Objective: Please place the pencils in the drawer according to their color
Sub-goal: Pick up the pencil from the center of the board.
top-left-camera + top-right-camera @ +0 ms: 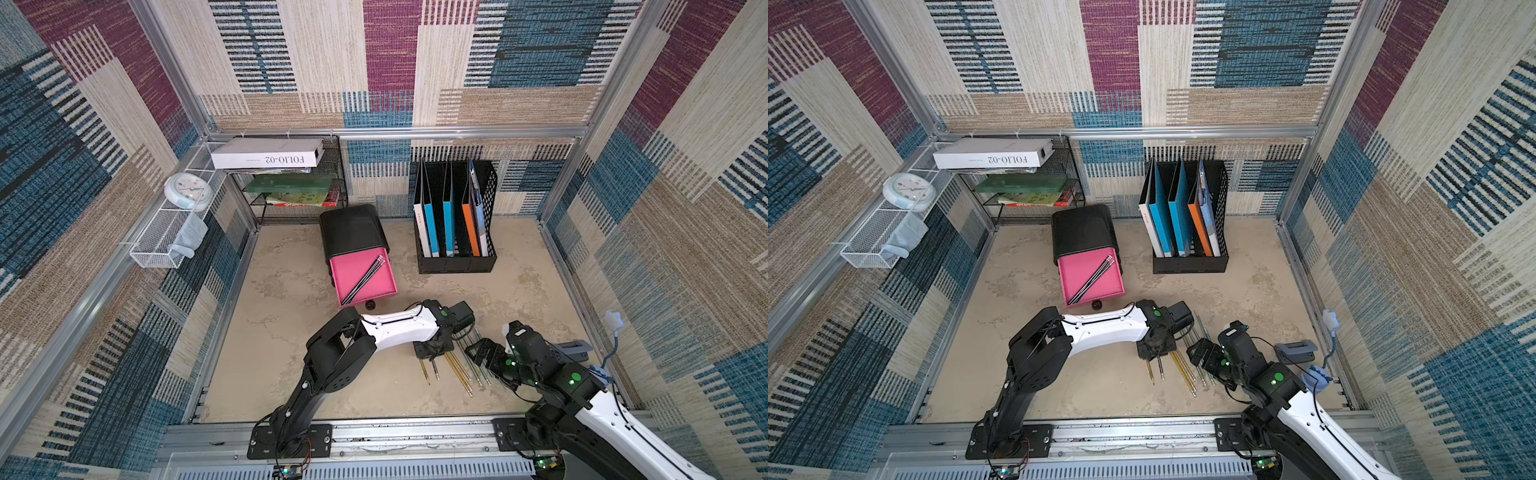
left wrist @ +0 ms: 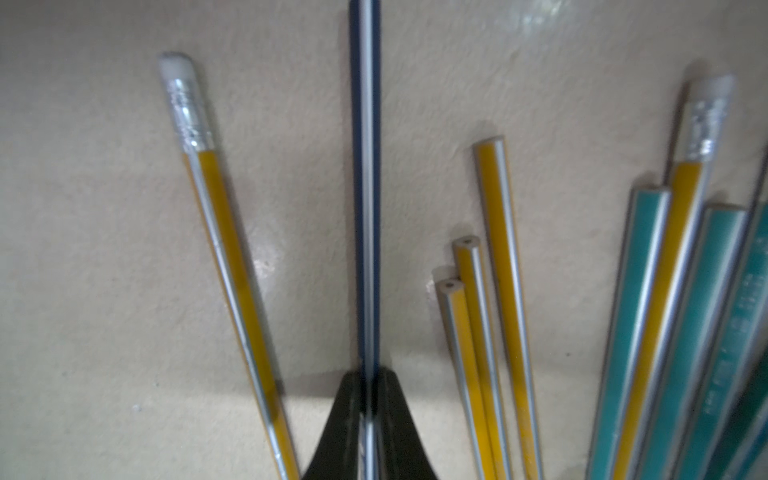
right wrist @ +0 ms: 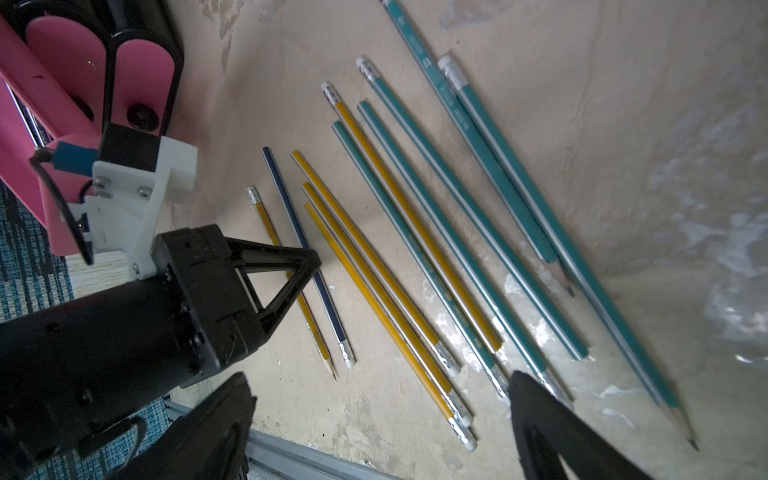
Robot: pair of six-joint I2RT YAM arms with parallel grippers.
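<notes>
The left gripper [image 2: 368, 384] is clamped on a dark pencil [image 2: 365, 166], low-centre in both top views, among loose yellow and teal pencils [image 3: 415, 220]. The right gripper [image 3: 378, 378] gapes empty just right of them. The pink drawer [image 1: 345, 274] at mid-frame holds black pencils [image 1: 365, 276].

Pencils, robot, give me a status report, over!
Copy: left fingers shut on dark pencil; right fingers open by teal pencils. Pink drawer open, black pencils inside. Path looks clear.

Soft, dim light; blurry pencils [image 2: 715, 291] at edges
</notes>
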